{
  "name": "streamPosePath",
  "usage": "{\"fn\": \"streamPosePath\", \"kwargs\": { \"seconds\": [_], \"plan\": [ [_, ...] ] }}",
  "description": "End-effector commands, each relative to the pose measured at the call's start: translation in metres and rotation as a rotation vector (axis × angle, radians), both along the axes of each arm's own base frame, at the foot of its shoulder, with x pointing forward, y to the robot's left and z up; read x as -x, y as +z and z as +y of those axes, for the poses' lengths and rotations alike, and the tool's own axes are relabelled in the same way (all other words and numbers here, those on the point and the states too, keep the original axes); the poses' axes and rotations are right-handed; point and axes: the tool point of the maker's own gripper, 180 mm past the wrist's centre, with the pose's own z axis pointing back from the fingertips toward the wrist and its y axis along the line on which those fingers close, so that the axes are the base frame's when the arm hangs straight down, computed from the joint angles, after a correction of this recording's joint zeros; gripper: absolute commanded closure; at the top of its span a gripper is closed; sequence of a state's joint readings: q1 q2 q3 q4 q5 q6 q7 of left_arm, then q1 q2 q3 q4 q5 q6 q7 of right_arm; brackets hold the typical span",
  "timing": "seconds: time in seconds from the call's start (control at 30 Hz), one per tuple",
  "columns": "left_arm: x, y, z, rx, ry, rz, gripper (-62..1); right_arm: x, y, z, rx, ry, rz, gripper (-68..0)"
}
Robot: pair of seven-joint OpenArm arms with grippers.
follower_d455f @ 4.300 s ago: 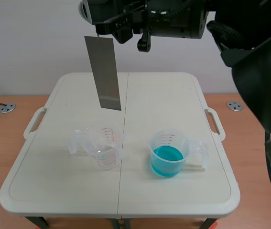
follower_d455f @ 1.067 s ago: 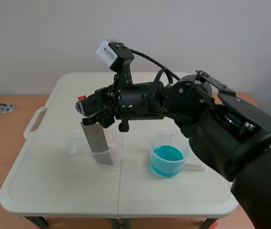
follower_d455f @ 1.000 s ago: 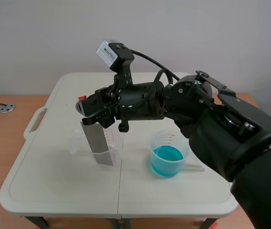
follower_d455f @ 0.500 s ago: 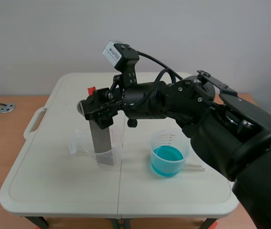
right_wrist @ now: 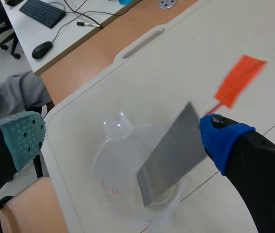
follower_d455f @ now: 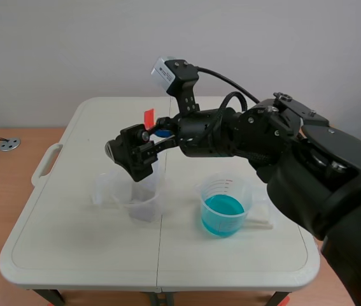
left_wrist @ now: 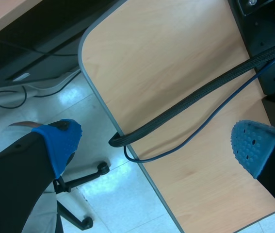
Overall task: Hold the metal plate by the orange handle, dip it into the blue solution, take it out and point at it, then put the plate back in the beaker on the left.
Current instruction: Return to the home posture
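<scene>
A clear plastic beaker (follower_d455f: 135,203) with no liquid stands on the white folding counter (follower_d455f: 72,255). Just to the right of this beaker stands a second clear plastic beaker with blue solution (follower_d455f: 223,205); the two do not touch. Inside the empty beaker leans a flat grey metal plate (right_wrist: 171,155), tilted, with its lower end on the bottom. Its thin orange handle (right_wrist: 239,80) sticks out above the rim. The right gripper (right_wrist: 122,137) hangs over this beaker, with its fingers wide apart and holding nothing. One blue pad is just beside the upper edge of the plate; I cannot tell if they touch. The left gripper (left_wrist: 156,145) is also wide open, away from the beaker, over a wooden desk edge (left_wrist: 176,97) with a black cable (left_wrist: 200,97).
</scene>
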State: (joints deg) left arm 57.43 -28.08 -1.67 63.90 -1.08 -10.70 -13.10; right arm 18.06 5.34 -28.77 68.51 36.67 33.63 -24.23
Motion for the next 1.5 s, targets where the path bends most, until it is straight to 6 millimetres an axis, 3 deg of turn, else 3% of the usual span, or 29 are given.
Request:
{"fn": "streamPosePath", "kwargs": {
  "seconds": [0.0, 0.3, 0.37, 0.5, 0.63, 0.77, 0.93, 1.17, 1.37, 1.47],
  "plan": [
    [0.000, 0.002, -0.003, 0.010, 0.004, -0.007, -62.3, -0.011, 0.013, -0.008, -0.025, -0.026, -0.030, -66.4],
    [-0.011, -0.001, -0.009, 0.024, 0.022, -0.026, -62.3, -0.023, 0.023, -0.054, -0.012, -0.110, -0.112, -66.4],
    [-0.022, 0.004, -0.012, 0.040, 0.022, -0.076, -62.3, -0.021, 0.029, -0.068, -0.017, -0.134, -0.144, -66.4],
    [-0.078, 0.031, 0.003, 0.043, 0.099, -0.258, -62.3, -0.010, 0.035, -0.092, 0.006, -0.160, -0.182, -66.4],
    [-0.142, 0.079, 0.023, 0.021, 0.156, -0.471, -62.3, 0.008, 0.036, -0.112, 0.063, -0.172, -0.214, -66.4],
    [-0.189, 0.130, 0.024, 0.013, 0.118, -0.647, -62.3, 0.029, 0.035, -0.127, 0.103, -0.186, -0.224, -66.4],
    [-0.224, 0.186, -0.004, 0.090, 0.043, -0.850, -62.3, 0.052, 0.032, -0.143, 0.124, -0.219, -0.207, -66.4],
    [-0.244, 0.254, -0.051, 0.239, -0.034, -1.058, -62.3, 0.081, 0.040, -0.157, 0.172, -0.240, -0.243, -66.3],
    [-0.250, 0.297, -0.089, 0.353, -0.136, -1.151, -62.3, 0.107, 0.049, -0.159, 0.178, -0.243, -0.268, -66.3],
    [-0.254, 0.305, -0.103, 0.386, -0.174, -1.153, -62.3, 0.117, 0.051, -0.162, 0.169, -0.254, -0.262, -66.4]
  ]
}}
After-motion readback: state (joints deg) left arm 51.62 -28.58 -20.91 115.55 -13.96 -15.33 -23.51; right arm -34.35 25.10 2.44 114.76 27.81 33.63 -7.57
